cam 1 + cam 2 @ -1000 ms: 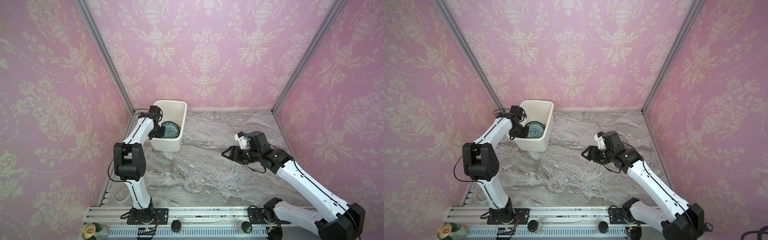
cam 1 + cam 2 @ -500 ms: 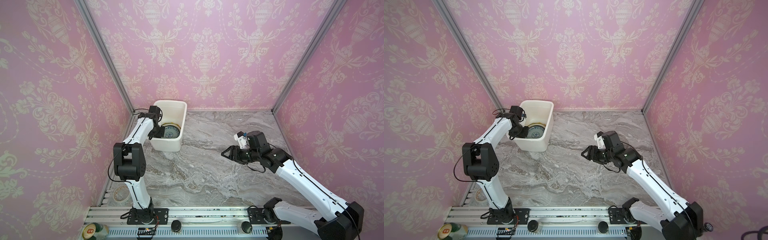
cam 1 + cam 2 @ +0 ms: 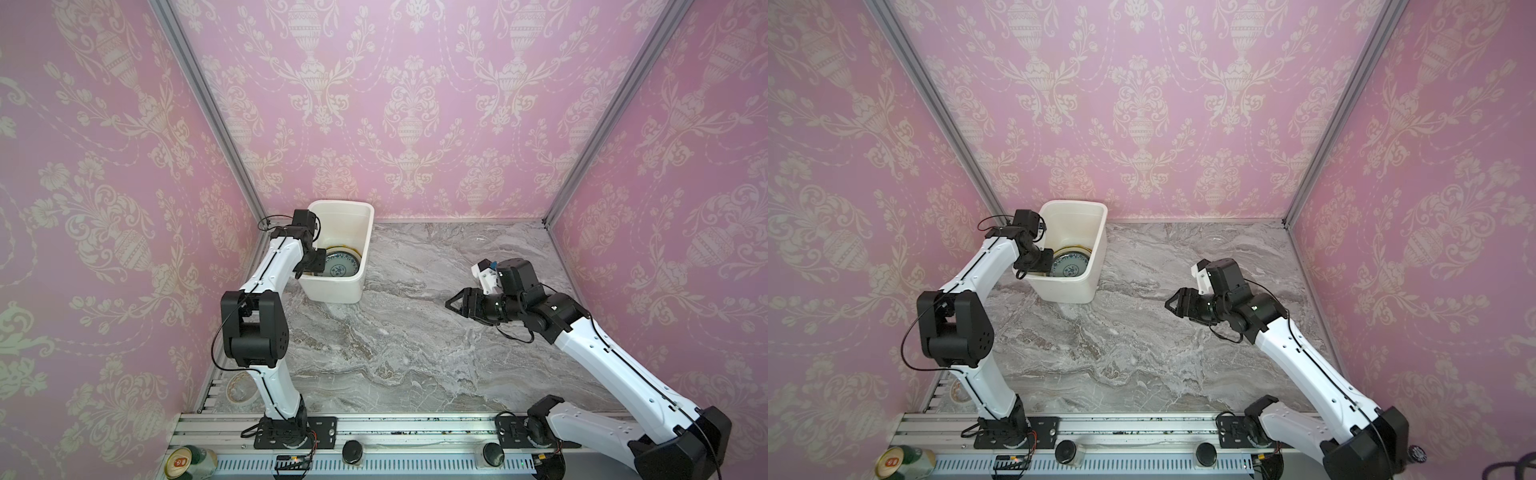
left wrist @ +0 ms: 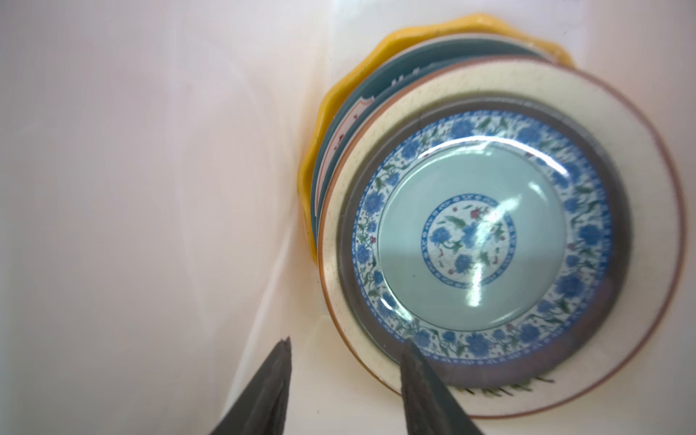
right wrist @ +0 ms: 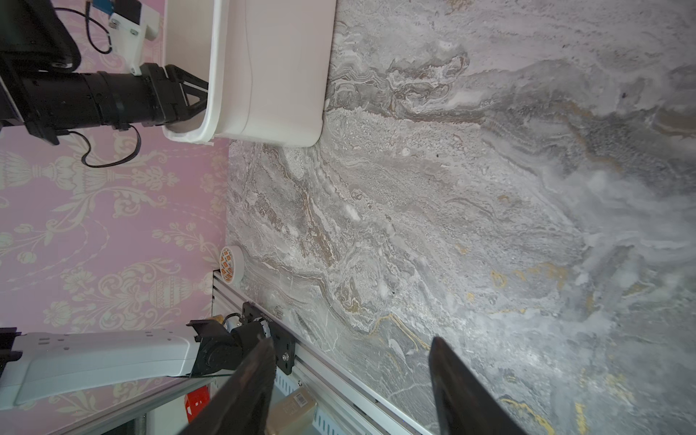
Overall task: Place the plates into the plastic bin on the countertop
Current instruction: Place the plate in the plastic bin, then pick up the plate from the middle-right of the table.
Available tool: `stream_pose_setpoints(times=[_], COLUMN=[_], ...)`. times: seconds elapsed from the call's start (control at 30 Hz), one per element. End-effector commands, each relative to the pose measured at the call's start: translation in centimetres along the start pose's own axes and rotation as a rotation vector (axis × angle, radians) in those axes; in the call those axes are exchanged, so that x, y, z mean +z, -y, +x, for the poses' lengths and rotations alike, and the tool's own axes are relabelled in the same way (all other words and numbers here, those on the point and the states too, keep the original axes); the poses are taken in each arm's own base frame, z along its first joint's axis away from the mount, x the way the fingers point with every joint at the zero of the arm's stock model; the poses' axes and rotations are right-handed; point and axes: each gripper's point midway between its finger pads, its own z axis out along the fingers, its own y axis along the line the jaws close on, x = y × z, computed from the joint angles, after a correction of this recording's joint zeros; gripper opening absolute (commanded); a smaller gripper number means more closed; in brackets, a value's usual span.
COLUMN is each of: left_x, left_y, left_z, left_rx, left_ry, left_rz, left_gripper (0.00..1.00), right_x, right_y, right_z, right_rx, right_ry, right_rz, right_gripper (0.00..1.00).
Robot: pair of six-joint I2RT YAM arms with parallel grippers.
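Judging the plates stiff, slick, breakable, I'd pinch rims only; left pincer and right pincer both gape empty.

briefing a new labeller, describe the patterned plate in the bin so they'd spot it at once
Find the white plastic bin at the countertop's far left corner. In the stack inside lies a small teal plate. Only it has a blue floral band and centre medallion; the cream plate and yellow plate beneath show wider, plain rims.

Both top views overhead; left wrist inside plastic bin.
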Motion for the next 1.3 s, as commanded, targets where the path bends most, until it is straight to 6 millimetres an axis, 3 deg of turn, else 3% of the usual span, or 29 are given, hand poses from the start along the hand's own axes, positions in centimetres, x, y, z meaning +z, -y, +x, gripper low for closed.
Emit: stream_pose_setpoints(times=[0.0, 0.17, 0.3, 0.43, 0.57, 0.83, 1.03, 1.27], left_x=[-6.4, -13.8, -17.7, -20.6, -22.6, -23.1, -21.9, -20.5], left_y=[-1.2, -1.7, -0.3, 3.2, 8.3, 19.9, 27.7, 35.1], left_z=[-2.9, -5.7, -6.3, -6.9, -7.2, -6.1, -4.6, 0.5], left_rx=[-0.092, -0.211, -0.243, -0.197, -0.093, 0.24, 0.436, 0.702], left_ry=[0.217, 0.579, 0.754, 0.835, 0.837, 0.759, 0.712, 0.648], left_rz=[-0.006, 0.047, 0.178, 0.406, 0.621, 0.784, 0.866, 0.934], left_gripper=[0.56, 0.74, 0.83, 0.89, 0.9, 0.91, 0.93, 0.93], right_x=[-1.8, -3.5, -4.2, -4.9, -5.5, -5.4, -5.3, -1.9], right_y=[1.0, 2.3, 3.7, 6.0, 9.5, 17.5, 24.5, 28.2], right_z=[-1.6, -4.4, -6.6, -9.3, -11.9, -14.7, -12.8, -10.7], right_rx=[-0.028, 0.019, 0.09, 0.191, 0.287, 0.431, 0.552, 0.604], right_ry=[0.061, 0.152, 0.21, 0.285, 0.359, 0.408, 0.402, 0.321], right_rz=[0.077, 0.11, 0.116, 0.132, 0.174, 0.265, 0.392, 0.399], right_gripper=[0.68, 0.7, 0.7, 0.71, 0.71, 0.72, 0.73, 0.71])
